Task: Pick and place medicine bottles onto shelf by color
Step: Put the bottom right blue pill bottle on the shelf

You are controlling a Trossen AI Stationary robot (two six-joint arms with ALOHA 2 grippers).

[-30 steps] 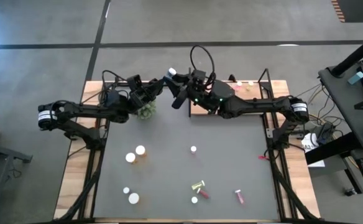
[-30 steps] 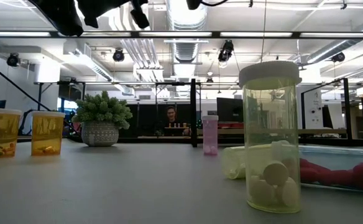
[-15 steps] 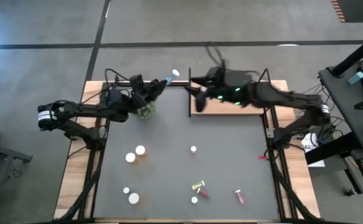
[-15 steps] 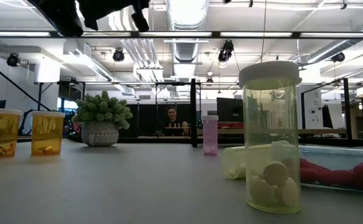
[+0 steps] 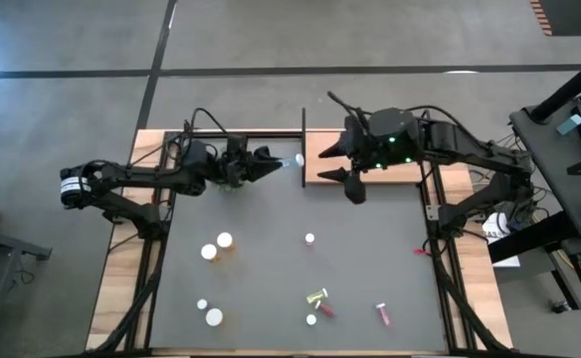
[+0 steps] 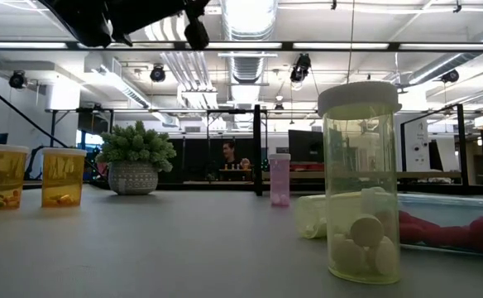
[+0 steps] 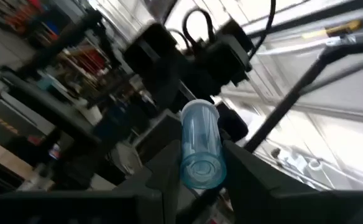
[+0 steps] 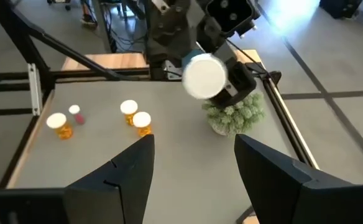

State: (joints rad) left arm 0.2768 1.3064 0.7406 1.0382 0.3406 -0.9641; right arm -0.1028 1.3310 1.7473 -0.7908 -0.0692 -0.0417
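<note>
My left gripper [image 5: 271,162] is shut on a blue vial [image 5: 289,160] with a white cap, high above the table's far middle, next to the shelf's left end. The vial shows in the left wrist view [image 7: 200,146], and its cap shows end-on in the right wrist view [image 8: 204,76]. My right gripper [image 5: 343,169] is open and empty, over the left end of the shelf [image 5: 410,175], a light wooden board with black rods. Its fingers face the vial from a short way off. Other vials stand or lie on the dark tabletop. My left gripper pinches the blue vial's base end [image 7: 201,169] between its two fingers [image 7: 169,171]. The fingers come about level from the table's left and lie along the vial. The capped end [image 5: 297,159] sticks out past the fingertips toward the right. The vial is lifted clear.
Two orange bottles [image 5: 218,246] stand at mid-left, and two white-capped ones [image 5: 209,311] stand near the front. A pink vial [image 5: 309,239] stands at the centre. Yellow-green [image 5: 317,295], red [image 5: 325,310] and pink [image 5: 381,314] vials lie near the front. A plant ball [image 8: 234,115] sits under my left arm.
My right gripper has drawn away from my left gripper toward the table's right and now stands over the shelf's left end. My left gripper has swung from pointing at the far edge to pointing right, carrying the blue vial toward the near edge.
</note>
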